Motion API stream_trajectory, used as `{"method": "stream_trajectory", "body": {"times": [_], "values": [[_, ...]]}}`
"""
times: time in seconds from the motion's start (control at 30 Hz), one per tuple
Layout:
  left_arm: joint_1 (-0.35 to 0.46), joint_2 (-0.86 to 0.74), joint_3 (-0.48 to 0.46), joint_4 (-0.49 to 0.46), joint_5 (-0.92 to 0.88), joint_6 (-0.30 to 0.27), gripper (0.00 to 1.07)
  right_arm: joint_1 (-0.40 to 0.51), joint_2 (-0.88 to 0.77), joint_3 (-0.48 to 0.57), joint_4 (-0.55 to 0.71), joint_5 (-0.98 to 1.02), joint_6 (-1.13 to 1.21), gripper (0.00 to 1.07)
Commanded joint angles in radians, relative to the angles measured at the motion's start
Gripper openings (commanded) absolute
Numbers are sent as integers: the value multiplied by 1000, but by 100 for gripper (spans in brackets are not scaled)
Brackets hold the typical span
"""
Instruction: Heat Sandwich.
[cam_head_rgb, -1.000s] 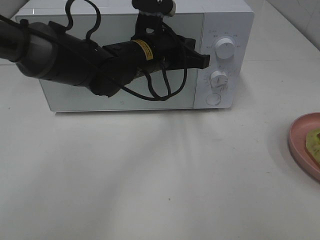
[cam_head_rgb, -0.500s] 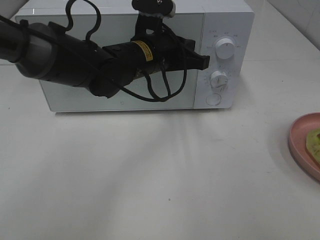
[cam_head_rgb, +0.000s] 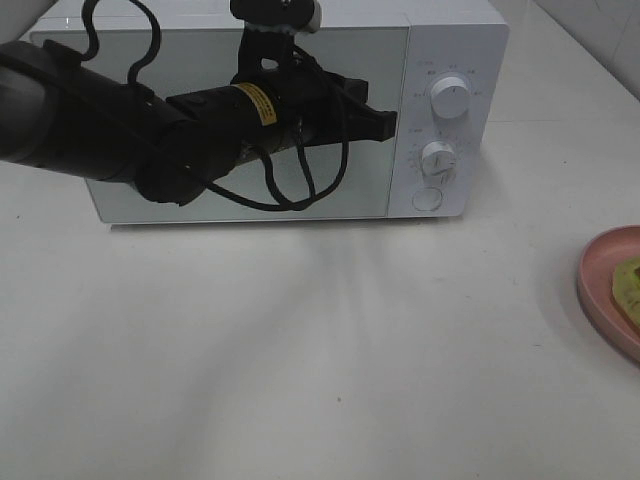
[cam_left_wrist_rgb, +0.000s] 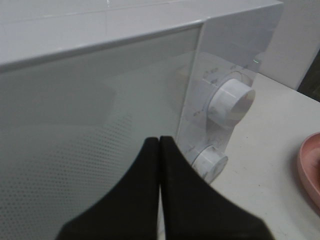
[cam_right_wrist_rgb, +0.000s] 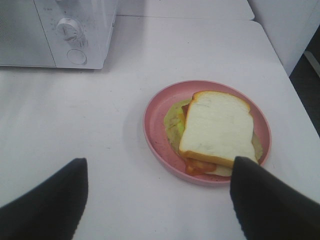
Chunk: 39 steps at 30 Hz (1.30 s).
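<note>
**Left arm at the oven door, sandwich waiting by the right**

The microwave (cam_head_rgb: 270, 110) stood shut at the back of the white table (cam_head_rgb: 300, 360). The left gripper (cam_head_rgb: 385, 122) hung in front of its glass door (cam_left_wrist_rgb: 90, 115), close to the seam between door and control panel, with the upper dial (cam_left_wrist_rgb: 232, 100) and lower dial (cam_left_wrist_rgb: 210, 162) just beyond the tips. Its fingers (cam_left_wrist_rgb: 145, 200) were pressed together and held nothing; whether they touched the glass could not be told.

The sandwich (cam_right_wrist_rgb: 215, 129) lay on the pink plate (cam_right_wrist_rgb: 155, 135) at the right edge of the table, well apart from the microwave. It sat ahead of the right gripper (cam_right_wrist_rgb: 157, 200), between the lines of its two fingers (cam_right_wrist_rgb: 50, 205), its longer side running roughly away from them. Those fingers were spread wide and empty, clear of the plate.

The right arm was plainly the nearer one to the sandwich; the door probably had to be opened first.
</note>
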<state>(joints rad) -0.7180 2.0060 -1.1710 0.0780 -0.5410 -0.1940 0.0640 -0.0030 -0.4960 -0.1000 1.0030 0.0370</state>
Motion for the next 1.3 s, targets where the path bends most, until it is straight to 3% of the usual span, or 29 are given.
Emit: {"method": "stream_trajectory", "body": {"times": [0.03,0.5,0.63,0.67,0.7,0.73,0.97,1.1,1.3], "values": [[-16,-41,36,-4,-17,1,0,-4,-28,1,-1,-8,9,75],[-32,-191,262,2,-6,0,3,-4,-28,1,-1,-8,9,75],[-33,-261,329,3,68,-19,56,-4,-28,1,-1,-8,9,75],[-33,-261,329,3,68,-19,56,-4,-28,1,-1,-8,9,75],[-33,-288,343,3,103,-50,89,-4,-28,1,-1,-8,9,75],[-33,-301,347,3,132,-62,101,-4,-28,1,-1,-8,9,75],[-33,-366,353,3,371,-87,99,-4,-28,1,-1,-8,9,75],[-30,-442,353,3,675,-86,99,-4,-28,1,-1,-8,9,75],[0,-509,353,2,871,-86,99,-4,-28,1,-1,-8,9,75]]}}
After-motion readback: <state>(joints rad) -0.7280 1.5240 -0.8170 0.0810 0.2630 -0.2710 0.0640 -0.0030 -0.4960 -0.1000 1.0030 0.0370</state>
